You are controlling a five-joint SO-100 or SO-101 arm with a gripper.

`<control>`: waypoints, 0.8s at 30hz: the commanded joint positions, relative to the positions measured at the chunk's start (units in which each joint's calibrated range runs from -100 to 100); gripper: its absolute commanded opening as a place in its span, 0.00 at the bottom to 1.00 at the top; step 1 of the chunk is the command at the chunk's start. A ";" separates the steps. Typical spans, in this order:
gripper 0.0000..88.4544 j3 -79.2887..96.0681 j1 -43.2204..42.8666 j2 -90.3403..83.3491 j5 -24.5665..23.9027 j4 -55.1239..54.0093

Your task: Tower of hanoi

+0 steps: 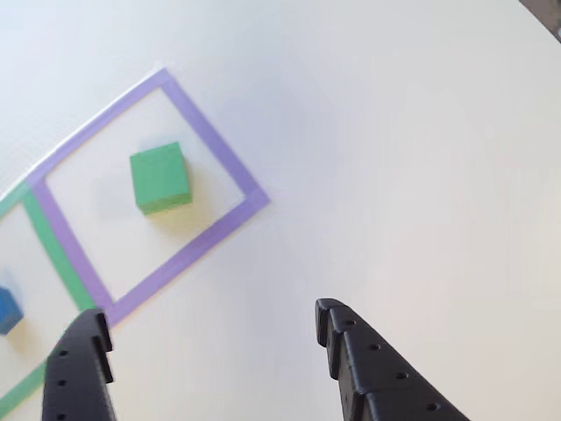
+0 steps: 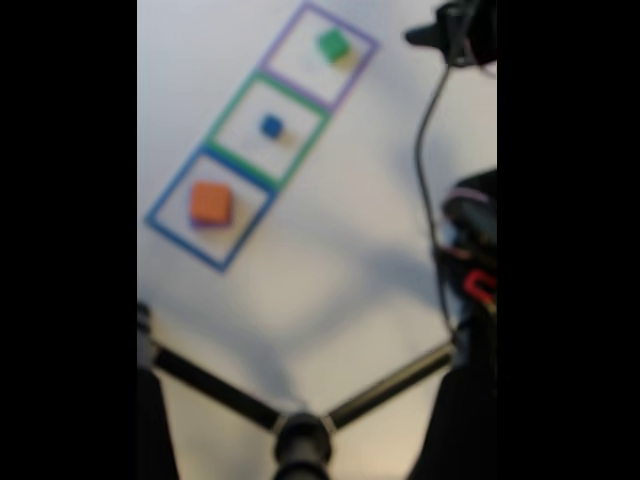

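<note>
A green block (image 1: 160,178) sits inside the purple tape square (image 1: 223,153), ahead and to the left of my gripper (image 1: 210,314). The gripper is open, its two black fingers wide apart above bare table and holding nothing. A small blue cube (image 1: 8,309) shows at the left edge inside the green tape square (image 1: 54,250). In the blurred fixed view the green block (image 2: 333,44), the blue cube (image 2: 271,126) and an orange block (image 2: 211,202) lie in a diagonal row, one per square. A purplish edge shows under the orange block. The gripper (image 2: 440,34) is at the top right, beside the green block.
The blue tape square (image 2: 170,228) holds the orange block at the row's lower left end. A black cable (image 2: 428,130) runs down the right side to the arm's body (image 2: 476,235). A black stand with two spread legs (image 2: 300,438) fills the bottom.
</note>
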 commanded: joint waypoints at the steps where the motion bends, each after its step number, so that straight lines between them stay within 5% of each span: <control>1: 0.40 17.24 0.81 -1.28 0.00 -24.69; 10: 0.46 39.59 -1.94 12.35 0.00 -69.53; 24: 0.49 40.77 -8.34 42.80 0.00 -107.49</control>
